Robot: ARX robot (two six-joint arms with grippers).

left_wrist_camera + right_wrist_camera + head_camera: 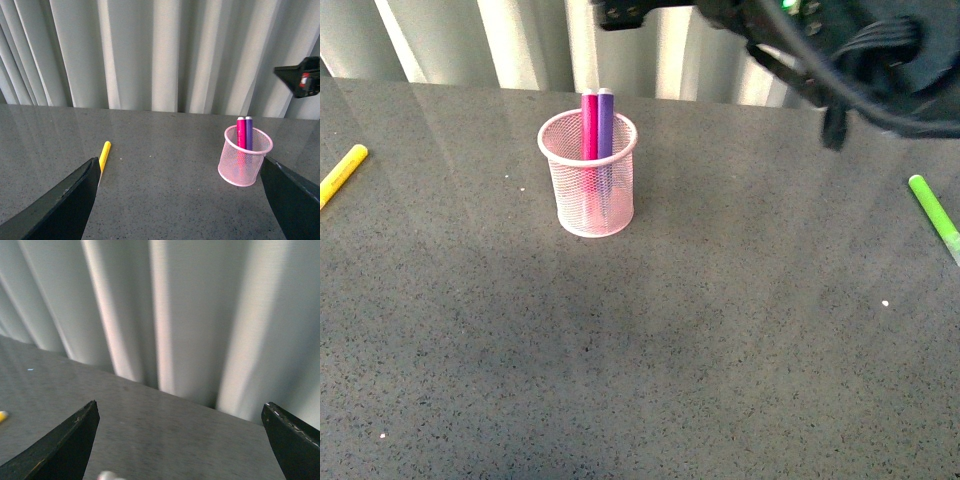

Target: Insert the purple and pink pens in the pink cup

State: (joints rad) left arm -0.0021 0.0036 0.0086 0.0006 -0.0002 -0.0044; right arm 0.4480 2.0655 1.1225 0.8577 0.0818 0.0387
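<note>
The pink cup (588, 190) stands upright on the dark table, left of centre in the front view. A pink pen (589, 125) and a purple pen (606, 122) stand side by side inside it, tips above the rim. The left wrist view shows the same pink cup (245, 165) with the pink pen (241, 132) and purple pen (249, 132) in it, close to one finger of my left gripper (182, 180), which is open and empty. My right gripper (180, 427) is open, empty, raised and facing the curtain. A right arm part (840, 50) crosses the top.
A yellow marker (342, 173) lies at the table's left edge, also the yellow marker (104, 156) in the left wrist view. A green marker (935, 215) lies at the right edge. A pale curtain (520, 40) hangs behind the table.
</note>
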